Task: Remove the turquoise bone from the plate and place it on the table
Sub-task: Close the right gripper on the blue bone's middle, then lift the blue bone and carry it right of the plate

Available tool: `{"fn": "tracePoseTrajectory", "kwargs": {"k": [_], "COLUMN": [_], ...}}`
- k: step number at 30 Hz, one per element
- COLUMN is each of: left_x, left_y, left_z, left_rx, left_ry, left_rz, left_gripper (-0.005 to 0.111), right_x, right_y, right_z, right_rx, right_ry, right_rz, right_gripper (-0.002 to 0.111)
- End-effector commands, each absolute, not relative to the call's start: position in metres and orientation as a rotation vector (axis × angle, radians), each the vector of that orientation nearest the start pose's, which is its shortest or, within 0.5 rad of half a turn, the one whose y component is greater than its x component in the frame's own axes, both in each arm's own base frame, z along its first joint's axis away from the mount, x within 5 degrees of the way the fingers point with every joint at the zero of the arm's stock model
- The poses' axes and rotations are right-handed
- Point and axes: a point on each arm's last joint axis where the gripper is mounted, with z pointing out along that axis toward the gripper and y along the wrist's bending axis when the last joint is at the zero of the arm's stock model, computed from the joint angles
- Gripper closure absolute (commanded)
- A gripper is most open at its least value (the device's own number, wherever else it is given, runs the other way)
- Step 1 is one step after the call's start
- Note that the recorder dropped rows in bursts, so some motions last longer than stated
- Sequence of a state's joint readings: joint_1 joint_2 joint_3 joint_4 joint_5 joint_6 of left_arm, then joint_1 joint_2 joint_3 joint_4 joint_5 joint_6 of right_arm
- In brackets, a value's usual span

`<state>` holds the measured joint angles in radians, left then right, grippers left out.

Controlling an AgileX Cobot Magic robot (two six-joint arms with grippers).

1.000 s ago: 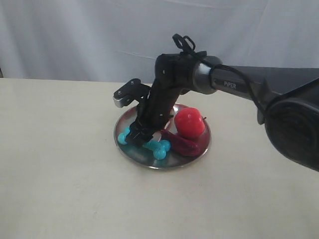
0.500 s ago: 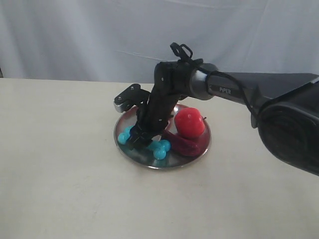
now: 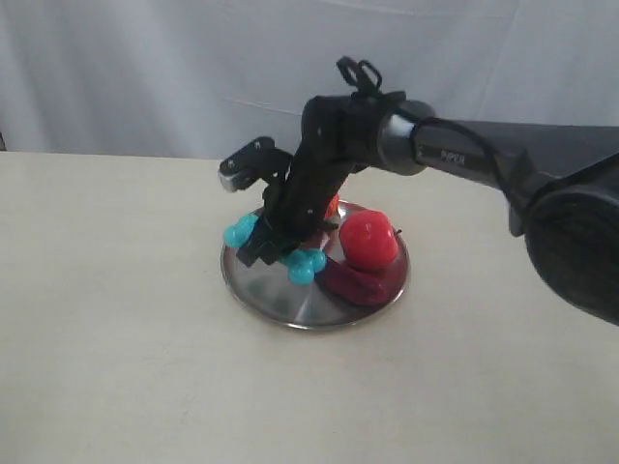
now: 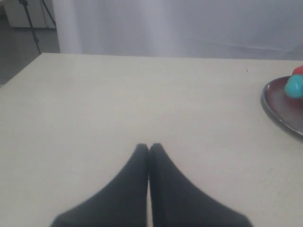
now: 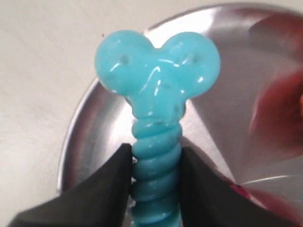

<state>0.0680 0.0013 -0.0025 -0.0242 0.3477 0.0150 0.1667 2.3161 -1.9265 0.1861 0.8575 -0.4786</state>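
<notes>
My right gripper is shut on the ribbed shaft of the turquoise bone, holding it lifted just above the plate. In the right wrist view the bone stands between the two black fingers, its knobbed end over the plate's rim. The cream table lies all around the plate. My left gripper is shut on nothing and hovers over bare table, with the plate's edge and one bone knob at the side of its view.
A red apple-like toy and a dark red piece lie on the plate's right half. An orange bit shows behind the arm. A grey-white cloth backdrop closes the far edge.
The right gripper closed on the bone as it lay on the plate and has raised it; the bone now hangs above the plate's left part. The left gripper was already shut and has not moved.
</notes>
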Motion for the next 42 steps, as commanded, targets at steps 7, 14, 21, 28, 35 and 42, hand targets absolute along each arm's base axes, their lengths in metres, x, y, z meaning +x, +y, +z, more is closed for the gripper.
{"fn": "tracePoseTrajectory", "kwargs": {"k": [7, 14, 21, 28, 35, 42], "left_x": [0.053, 0.053, 0.053, 0.053, 0.053, 0.053], "left_y": [0.002, 0.002, 0.002, 0.002, 0.002, 0.002], "left_z": [0.182, 0.182, 0.182, 0.182, 0.182, 0.182], "left_rx": [-0.061, -0.061, -0.061, -0.061, -0.061, -0.061], "left_ry": [1.825, 1.825, 1.825, 1.825, 1.825, 1.825], "left_rz": [0.025, 0.025, 0.025, 0.025, 0.025, 0.025], "left_gripper": [0.107, 0.107, 0.107, 0.107, 0.107, 0.107], "right_x": [0.455, 0.401, 0.349, 0.320, 0.321, 0.337], "right_y": [0.085, 0.061, 0.008, -0.060, -0.113, -0.128], "right_z": [0.319, 0.401, 0.452, 0.458, 0.411, 0.324], "right_rx": [-0.470, -0.327, -0.143, 0.079, 0.299, 0.388], "right_ry": [2.394, 2.334, 2.320, 2.366, 2.415, 2.566], "right_rz": [0.118, -0.008, -0.054, -0.076, -0.056, -0.019], "right_gripper": [0.109, 0.109, 0.109, 0.109, 0.109, 0.109]}}
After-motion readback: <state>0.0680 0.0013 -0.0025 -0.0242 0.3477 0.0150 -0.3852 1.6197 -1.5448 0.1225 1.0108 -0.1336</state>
